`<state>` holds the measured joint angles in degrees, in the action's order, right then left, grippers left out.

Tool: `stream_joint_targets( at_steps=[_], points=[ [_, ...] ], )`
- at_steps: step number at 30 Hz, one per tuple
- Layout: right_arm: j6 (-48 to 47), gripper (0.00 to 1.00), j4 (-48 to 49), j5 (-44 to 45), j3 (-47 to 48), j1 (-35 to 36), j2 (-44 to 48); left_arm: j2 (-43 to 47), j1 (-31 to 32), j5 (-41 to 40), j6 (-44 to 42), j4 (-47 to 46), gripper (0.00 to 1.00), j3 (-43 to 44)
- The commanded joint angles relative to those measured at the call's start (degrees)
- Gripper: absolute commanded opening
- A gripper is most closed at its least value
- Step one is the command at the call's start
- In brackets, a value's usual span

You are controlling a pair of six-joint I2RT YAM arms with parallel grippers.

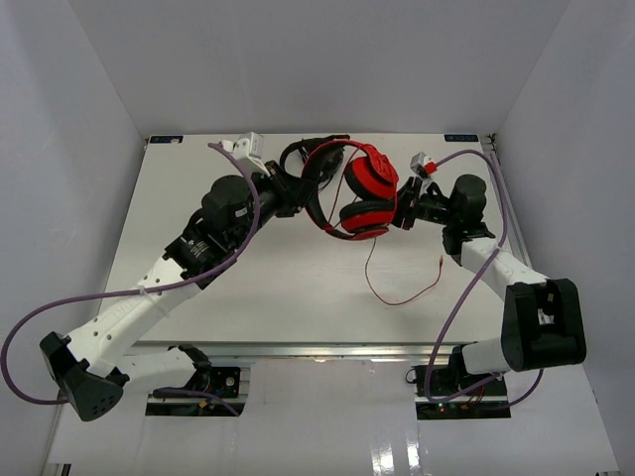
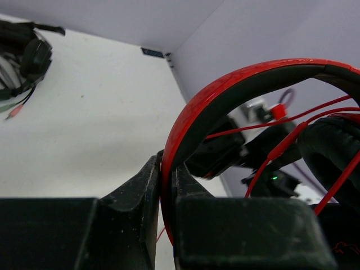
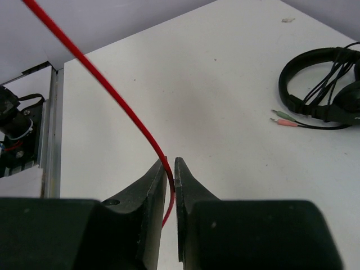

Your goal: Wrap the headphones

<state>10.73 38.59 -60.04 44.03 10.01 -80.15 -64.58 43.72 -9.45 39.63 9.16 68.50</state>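
Top view: the cable (image 1: 395, 301) could slip free and undo the wrap if the right gripper (image 1: 405, 208) slackens. The headphones (image 1: 367, 198) hang over the far middle of the tabletop (image 1: 248, 307), between both grippers.

Left wrist: the left gripper (image 2: 167, 166) is clamped on the headband (image 2: 236, 79).

Right wrist: the jaws are nearly together around the cable. I cannot tell whether it is pinched.

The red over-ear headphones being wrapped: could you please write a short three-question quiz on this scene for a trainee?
1. True or false: the left gripper is shut on the red headband of the red over-ear headphones.
2. What runs between the right gripper and its fingers? A) thin red cable; B) black cable; C) nothing.
3. Fill in: the second pair of over-ear headphones on the white table is coloured ___.
Key: 1 true; 2 A; 3 black.
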Motion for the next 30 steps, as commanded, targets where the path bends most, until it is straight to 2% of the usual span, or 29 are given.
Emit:
stream_joint_targets(
  at_steps=[1, 7, 14, 23, 30],
  points=[
    [6.98, 0.18, 12.58, -0.23, -0.76, 2.60, -3.59, 0.15, 0.22, -1.10, 3.89, -6.79, 0.00, 5.41],
    [12.23, 0.21, 20.72, -0.76, -1.67, 5.35, -7.92, -1.26, 0.30, -3.90, 4.63, -6.79, 0.00, 7.63],
    [12.70, 0.25, 22.76, -0.70, -2.94, 8.75, -10.82, -2.74, 0.22, -7.24, 5.99, -6.69, 0.00, 10.18],
    [8.67, 0.27, 22.16, -3.27, -9.76, 12.30, -10.51, -2.46, 0.22, -21.33, 11.98, -3.01, 0.00, 13.60],
    [1.45, 0.23, 14.22, -4.92, -14.74, 13.18, -5.09, -4.45, -0.72, -33.10, 8.47, -2.03, 0.00, 17.04]
  ],
)
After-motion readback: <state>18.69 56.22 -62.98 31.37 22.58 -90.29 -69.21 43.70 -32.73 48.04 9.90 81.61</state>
